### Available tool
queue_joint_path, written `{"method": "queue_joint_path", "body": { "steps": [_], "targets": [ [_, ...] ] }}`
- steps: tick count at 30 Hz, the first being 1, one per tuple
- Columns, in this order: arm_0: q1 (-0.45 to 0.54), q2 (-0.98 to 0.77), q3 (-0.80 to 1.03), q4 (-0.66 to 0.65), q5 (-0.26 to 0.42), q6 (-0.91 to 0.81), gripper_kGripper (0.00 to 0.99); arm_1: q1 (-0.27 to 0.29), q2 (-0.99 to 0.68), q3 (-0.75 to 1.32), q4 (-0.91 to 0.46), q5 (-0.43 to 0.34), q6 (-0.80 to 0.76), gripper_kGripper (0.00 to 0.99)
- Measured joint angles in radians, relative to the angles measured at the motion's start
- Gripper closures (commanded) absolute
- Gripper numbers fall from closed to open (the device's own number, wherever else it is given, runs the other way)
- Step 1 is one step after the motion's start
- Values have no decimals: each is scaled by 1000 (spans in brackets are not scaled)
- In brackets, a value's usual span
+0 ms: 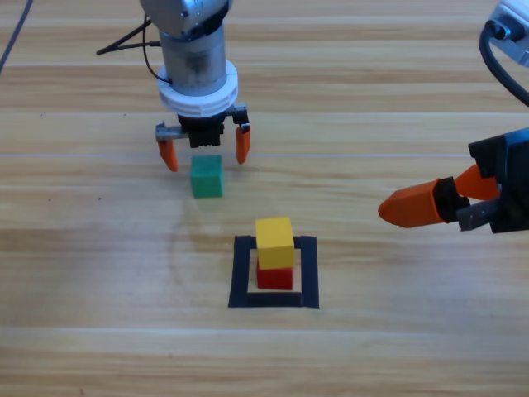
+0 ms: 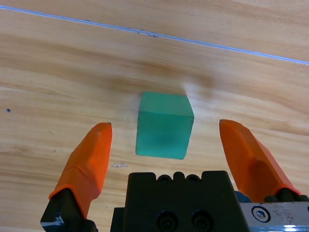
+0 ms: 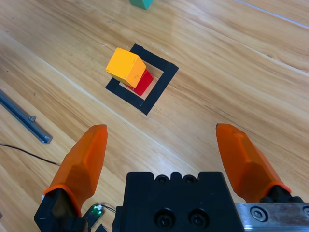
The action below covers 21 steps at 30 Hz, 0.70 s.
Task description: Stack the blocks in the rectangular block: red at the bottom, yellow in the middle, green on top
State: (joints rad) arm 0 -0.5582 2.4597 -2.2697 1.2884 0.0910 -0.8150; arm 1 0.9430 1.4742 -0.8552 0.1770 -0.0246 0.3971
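Green (image 1: 207, 176) sat on the table up-left of the rectangular block (image 1: 240, 281), just below the left gripper (image 1: 205, 150), its jaws spread wide astride it; right gripper (image 1: 430, 203), also open, waited farther off.

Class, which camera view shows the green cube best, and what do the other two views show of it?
The left wrist view: the green cube fills the middle, whole, between the open left hand. The high view shows it small but whole, just below that hand. The right wrist view catches only a corner at the top edge.
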Motion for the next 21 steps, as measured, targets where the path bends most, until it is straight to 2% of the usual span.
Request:
{"method": "queue_joint_path", "body": {
  "steps": [6,13,18,20,21],
  "targets": [
    [2,15,-1,0,0,3,48,0,2,0,0,0,0,0],
    [2,57,-12,0,0,39,120,0,7,0,0,0,-1,0],
    [2,70,-25,0,-12,73,364,0,7,0,0,0,-1,0],
    [2,75,-34,0,-24,104,631,0,7,0,0,0,-1,0],
    [2,77,-39,0,-27,108,718,0,7,0,0,0,-1,0]
  ]
}}
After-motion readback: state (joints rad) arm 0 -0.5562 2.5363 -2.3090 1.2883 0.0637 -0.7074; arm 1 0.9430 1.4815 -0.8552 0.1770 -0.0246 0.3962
